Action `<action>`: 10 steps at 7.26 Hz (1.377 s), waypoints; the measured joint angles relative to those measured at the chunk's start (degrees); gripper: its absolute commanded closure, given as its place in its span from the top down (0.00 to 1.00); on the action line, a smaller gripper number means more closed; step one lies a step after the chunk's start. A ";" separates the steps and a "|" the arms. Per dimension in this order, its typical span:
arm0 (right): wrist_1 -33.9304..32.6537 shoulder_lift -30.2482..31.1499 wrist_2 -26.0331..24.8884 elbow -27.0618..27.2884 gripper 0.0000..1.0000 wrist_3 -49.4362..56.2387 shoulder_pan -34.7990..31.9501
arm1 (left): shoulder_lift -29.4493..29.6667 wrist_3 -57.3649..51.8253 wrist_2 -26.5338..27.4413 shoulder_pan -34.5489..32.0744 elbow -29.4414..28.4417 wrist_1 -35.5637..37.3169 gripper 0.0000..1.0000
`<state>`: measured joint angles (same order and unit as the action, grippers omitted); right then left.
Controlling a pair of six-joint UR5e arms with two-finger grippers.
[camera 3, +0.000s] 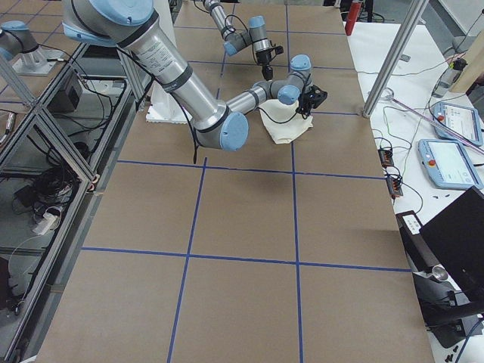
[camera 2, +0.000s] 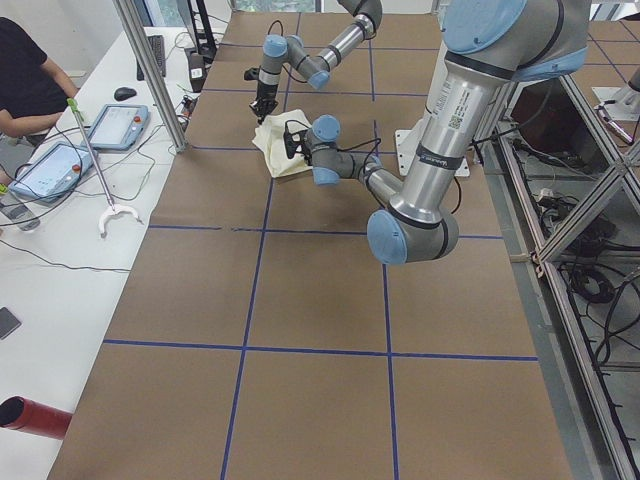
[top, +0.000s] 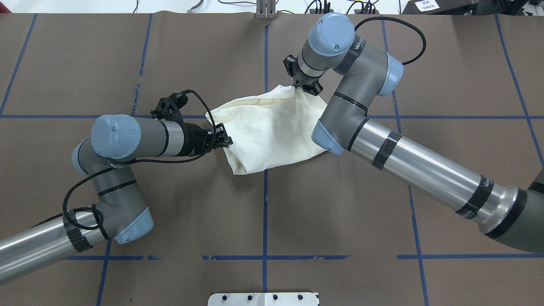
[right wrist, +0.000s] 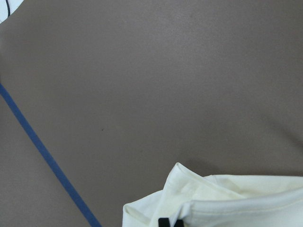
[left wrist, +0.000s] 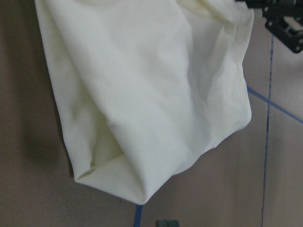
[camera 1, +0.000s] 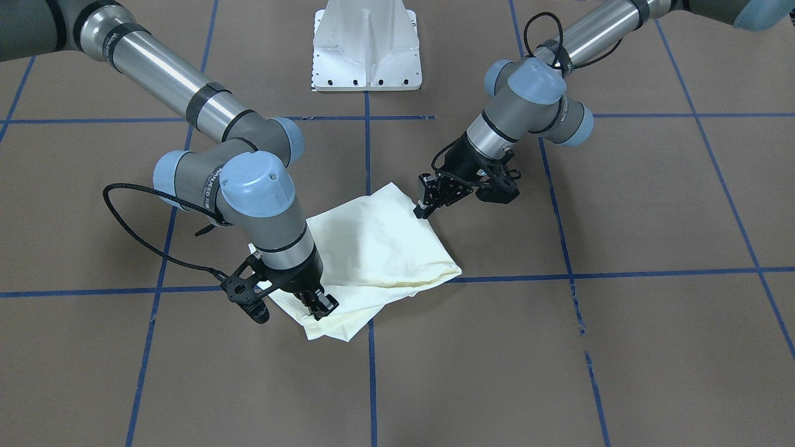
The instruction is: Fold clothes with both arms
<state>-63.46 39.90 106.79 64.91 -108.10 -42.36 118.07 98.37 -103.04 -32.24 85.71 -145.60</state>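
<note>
The cream shirt (camera 1: 379, 248) lies bunched and folded over at the table's middle, plain side up, with no print showing. My left gripper (camera 1: 424, 210) is slightly open and empty, just off the shirt's edge; in the overhead view this left gripper (top: 224, 140) sits at the left edge of the shirt (top: 272, 131). My right gripper (camera 1: 324, 305) is shut on the far edge; in the overhead view the cloth rises to a peak at this right gripper (top: 299, 85). The shirt (left wrist: 142, 94) fills the left wrist view. A hemmed shirt corner (right wrist: 227, 198) shows low in the right wrist view.
The white pedestal base (camera 1: 366, 49) stands at the robot's side of the table. Blue tape lines (top: 264, 204) cross the brown table cover. A seated person (camera 2: 25, 80) and tablets (camera 2: 115, 125) are at a side bench beyond the table's edge.
</note>
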 measured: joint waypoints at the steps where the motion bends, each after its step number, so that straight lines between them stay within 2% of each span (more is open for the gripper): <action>1: 0.00 0.00 0.00 -0.01 0.00 0.01 0.00 | 0.13 0.87 0.02 -0.05 -0.62 0.08 0.48; 3: 0.00 0.06 0.00 -0.03 0.00 0.07 0.00 | 0.24 3.41 -0.03 -0.10 -1.42 0.88 0.45; 4: 0.00 0.08 0.00 0.00 0.00 0.06 0.00 | 0.36 4.65 -0.15 0.00 -1.69 1.43 0.10; 5: 0.00 0.11 0.00 0.03 0.00 0.04 0.00 | 0.61 6.01 -0.24 0.19 -2.12 1.60 0.00; 10: 0.00 0.40 0.00 -1.43 0.00 0.18 0.06 | 2.76 7.40 -0.32 0.88 -5.61 1.15 0.00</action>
<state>-63.46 40.30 106.79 63.48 -107.92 -42.31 120.83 105.77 -103.36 -31.36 80.10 -144.44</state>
